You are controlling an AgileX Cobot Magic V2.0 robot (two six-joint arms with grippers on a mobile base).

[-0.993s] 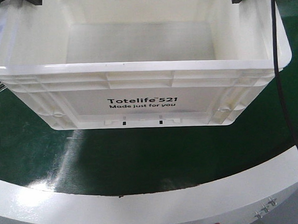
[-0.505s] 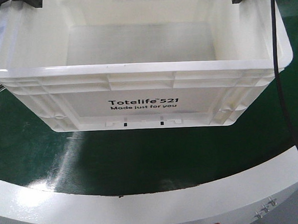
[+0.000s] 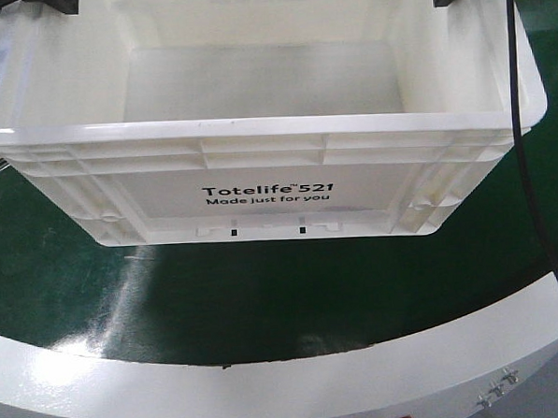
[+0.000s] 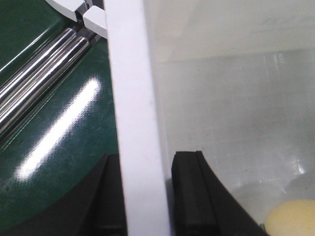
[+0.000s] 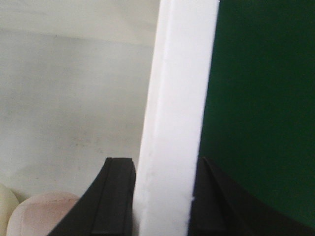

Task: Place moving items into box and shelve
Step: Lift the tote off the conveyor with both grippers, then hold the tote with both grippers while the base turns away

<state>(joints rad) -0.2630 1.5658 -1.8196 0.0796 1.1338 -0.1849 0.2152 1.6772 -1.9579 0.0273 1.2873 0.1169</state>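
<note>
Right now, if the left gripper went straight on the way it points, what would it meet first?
The box's white wall. It stands between the left gripper's fingers, so it would likely wedge deeper there; depth is unclear.

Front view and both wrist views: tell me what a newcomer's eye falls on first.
The big white crate printed "Totelife 521" fills the front view, against the green surface. At its two ends the left claw and the right claw each clamp its rim between black fingers. Inside lie a cream-yellow bun and a pinkish bun.
</note>
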